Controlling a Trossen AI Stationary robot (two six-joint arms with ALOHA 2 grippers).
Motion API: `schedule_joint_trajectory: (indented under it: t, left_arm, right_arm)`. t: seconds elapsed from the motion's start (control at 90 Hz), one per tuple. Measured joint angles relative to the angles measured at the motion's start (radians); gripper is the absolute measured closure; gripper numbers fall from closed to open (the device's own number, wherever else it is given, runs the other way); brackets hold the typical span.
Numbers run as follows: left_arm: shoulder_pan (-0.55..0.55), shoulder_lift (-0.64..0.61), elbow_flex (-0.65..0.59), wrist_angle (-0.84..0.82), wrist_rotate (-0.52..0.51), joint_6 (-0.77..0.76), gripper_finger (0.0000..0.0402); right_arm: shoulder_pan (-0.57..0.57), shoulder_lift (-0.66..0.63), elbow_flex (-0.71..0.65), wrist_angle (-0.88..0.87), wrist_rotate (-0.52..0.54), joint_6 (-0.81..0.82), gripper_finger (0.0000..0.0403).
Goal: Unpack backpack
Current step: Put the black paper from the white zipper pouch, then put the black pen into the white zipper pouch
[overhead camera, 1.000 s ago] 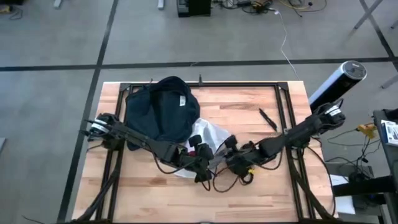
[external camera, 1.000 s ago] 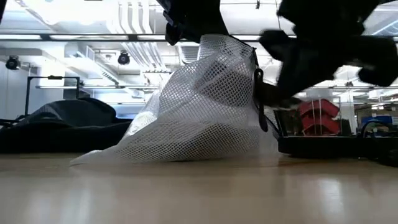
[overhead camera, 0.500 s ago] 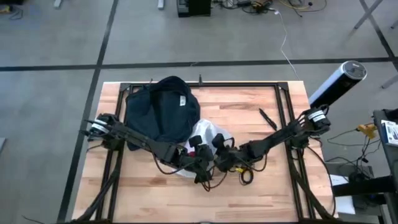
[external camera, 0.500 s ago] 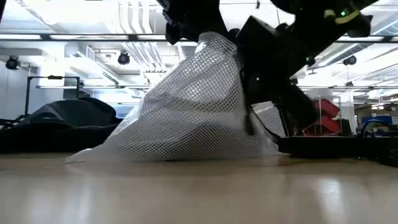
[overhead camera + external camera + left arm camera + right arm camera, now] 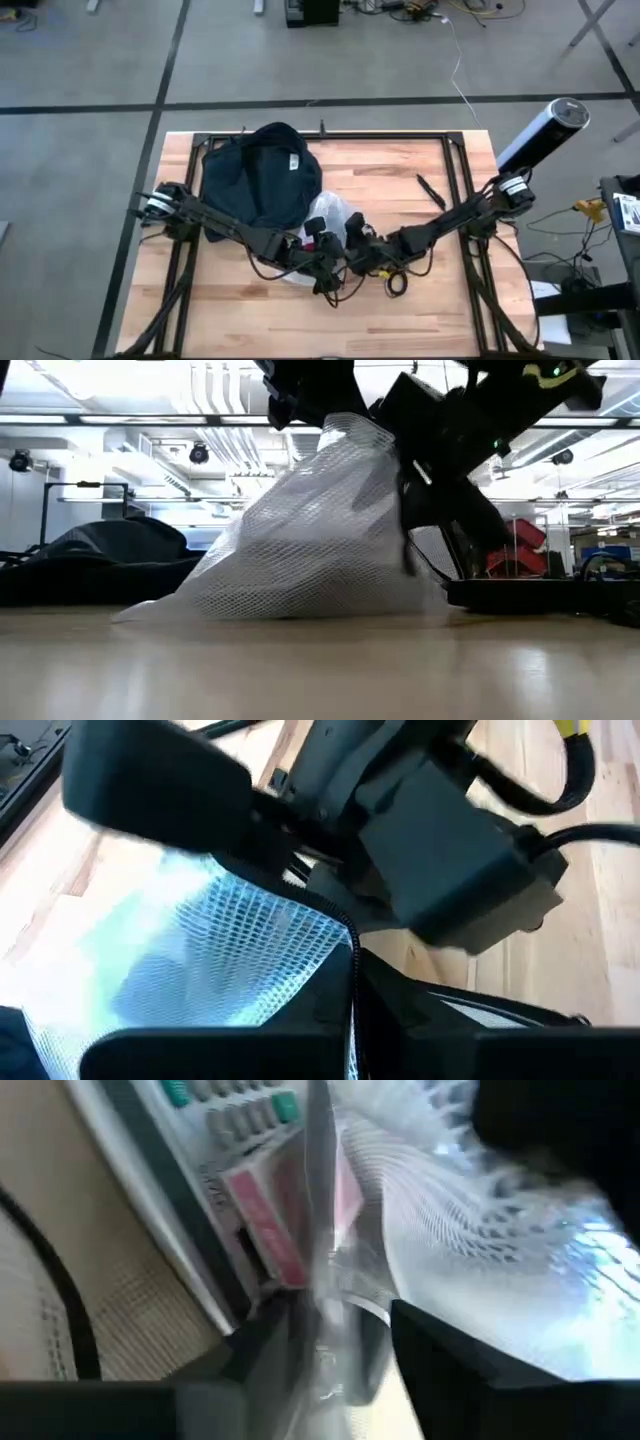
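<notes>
While the left gripper [image 5: 322, 262] is pinching the white mesh pouch [image 5: 310, 530] up, the right gripper [image 5: 352, 238] is reaching into its open mouth. The backpack [image 5: 255, 180] is lying just behind both.

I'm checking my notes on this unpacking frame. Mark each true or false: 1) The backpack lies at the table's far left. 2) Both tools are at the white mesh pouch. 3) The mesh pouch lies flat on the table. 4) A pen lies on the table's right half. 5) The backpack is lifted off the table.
1) True: the backpack lies there.
2) True: left tool and right tool meet at the mesh pouch.
3) False: its top is held up, tent-like.
4) True: the pen.
5) False: it rests on the table.
</notes>
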Motion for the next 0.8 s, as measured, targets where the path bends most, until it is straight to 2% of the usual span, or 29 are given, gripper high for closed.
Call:
schedule_joint_trajectory:
  t: [0.144,0.244,0.378,0.522,0.678,0.8]
  left_arm:
    - [0.0,0.0,0.0,-0.004,0.002,0.001,0.0402]
    - [0.0,0.0,0.0,-0.003,0.003,0.001,0.0402]
    - [-0.001,0.0,0.0,-0.004,0.005,0.001,0.0402]
    - [-0.002,0.0,0.0,-0.004,0.005,-0.003,0.0402]
    - [-0.002,0.0,0.0,-0.003,0.005,-0.009,0.0402]
    - [-0.002,0.0,0.0,0.002,0.005,-0.009,0.0402]
  right_arm:
    - [0.032,-0.089,0.0,-0.049,0.006,0.056,0.0192]
    - [0.051,-0.157,0.001,-0.152,0.005,0.134,0.0182]
    - [0.084,-0.266,0.001,-0.367,0.006,0.308,0.0177]
    - [0.101,-0.402,0.001,-0.68,0.002,0.608,0.0179]
    - [0.028,-0.537,-0.003,-0.977,0.006,0.964,0.0189]
    - [-0.123,-0.61,-0.006,-1.094,0.004,1.165,0.0197]
